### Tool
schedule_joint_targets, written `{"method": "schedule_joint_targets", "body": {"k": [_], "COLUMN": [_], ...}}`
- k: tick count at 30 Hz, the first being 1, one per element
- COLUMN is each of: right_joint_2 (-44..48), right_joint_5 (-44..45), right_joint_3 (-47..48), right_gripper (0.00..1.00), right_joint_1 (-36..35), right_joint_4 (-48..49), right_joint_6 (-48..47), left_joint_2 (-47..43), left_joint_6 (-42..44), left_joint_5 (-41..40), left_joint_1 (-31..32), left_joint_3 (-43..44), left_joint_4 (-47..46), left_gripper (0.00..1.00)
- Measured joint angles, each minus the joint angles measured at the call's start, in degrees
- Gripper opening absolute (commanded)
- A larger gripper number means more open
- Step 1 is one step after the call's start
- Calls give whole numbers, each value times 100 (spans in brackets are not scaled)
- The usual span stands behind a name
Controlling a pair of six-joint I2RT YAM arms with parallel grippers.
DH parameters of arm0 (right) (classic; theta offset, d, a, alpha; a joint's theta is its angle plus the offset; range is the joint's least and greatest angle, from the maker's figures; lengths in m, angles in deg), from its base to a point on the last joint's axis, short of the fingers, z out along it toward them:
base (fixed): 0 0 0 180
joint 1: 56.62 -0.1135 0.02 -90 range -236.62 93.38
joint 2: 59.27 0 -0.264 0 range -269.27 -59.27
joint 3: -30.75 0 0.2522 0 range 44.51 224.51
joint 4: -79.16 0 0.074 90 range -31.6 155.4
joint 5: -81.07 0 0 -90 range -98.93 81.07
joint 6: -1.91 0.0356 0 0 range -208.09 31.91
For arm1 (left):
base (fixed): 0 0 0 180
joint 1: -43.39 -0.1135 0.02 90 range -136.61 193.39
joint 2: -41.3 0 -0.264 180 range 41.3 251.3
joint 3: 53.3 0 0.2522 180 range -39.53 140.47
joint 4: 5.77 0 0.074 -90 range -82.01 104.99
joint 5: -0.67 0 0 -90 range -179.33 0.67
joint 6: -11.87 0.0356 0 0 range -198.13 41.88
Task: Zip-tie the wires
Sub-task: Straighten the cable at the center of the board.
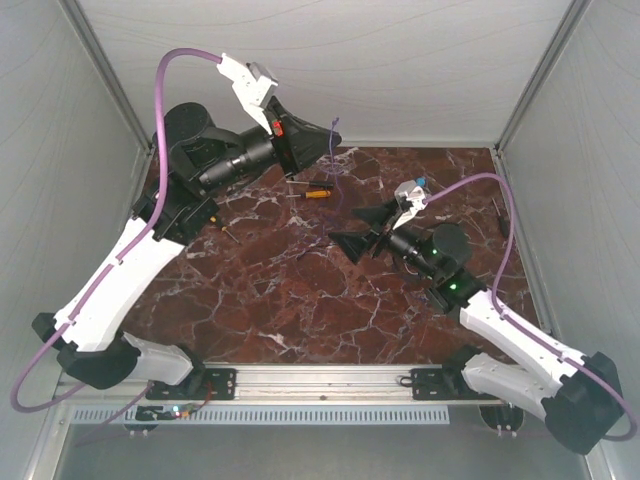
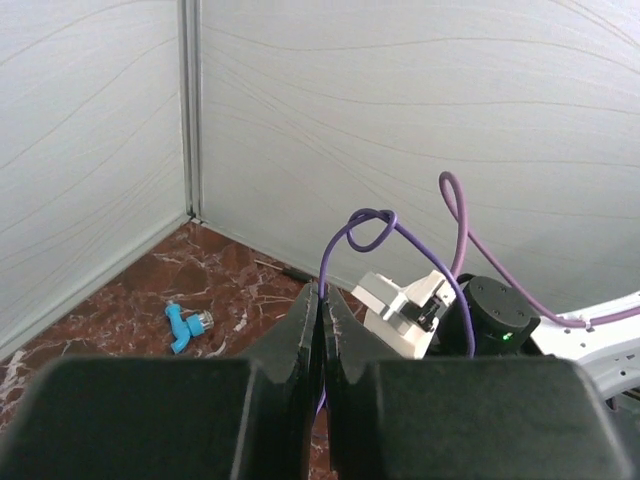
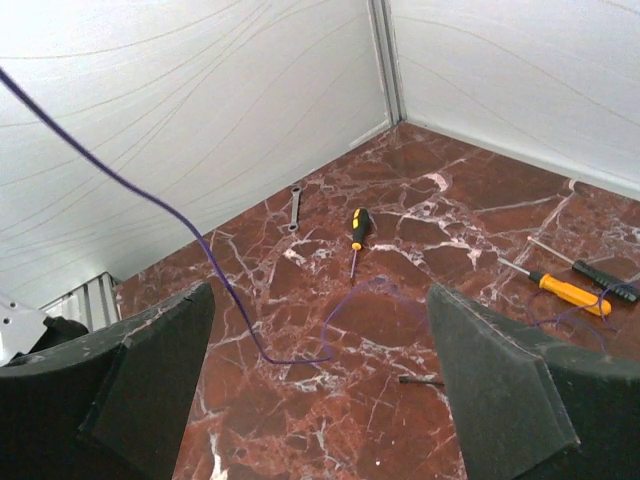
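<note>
the left gripper (image 1: 322, 135) is closed tight on the wires (image 1: 335, 125) and holds them up near the far edge of the table (image 1: 280, 300), with one strand hanging down to it. the right gripper (image 1: 362, 228), near the middle, is wide open and holds nothing. i think it is the gathering step; next the right one must catch the strand.

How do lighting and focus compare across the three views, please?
Top external: even diffuse light, soft shadows, the wires a hairline below the left pincer. Left wrist: its near fingers dark and blurred, the wires sharp against the pale wall. Right wrist: the right pincer dark, open, the table mildly glossy.
</note>
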Motion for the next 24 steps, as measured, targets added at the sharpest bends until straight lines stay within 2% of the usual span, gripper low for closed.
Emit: {"method": "schedule_joint_targets", "body": {"k": [14,24], "right_joint_2": [-442,-367], "right_joint_5": [-247,-243], "right_joint_3": [-702,-782], "right_gripper": [79,74], "right_joint_1": [-153,-164], "right_joint_4": [1744,2044], "right_joint_6": [42,-225], "left_joint_2": [105,238], "left_joint_6": [-31,-52], "left_joint_5": [-605,-638], "left_joint_1": [0,0], "left_joint_3": [433,691], "left_joint_4": [9,4], "left_gripper": [0,0]}}
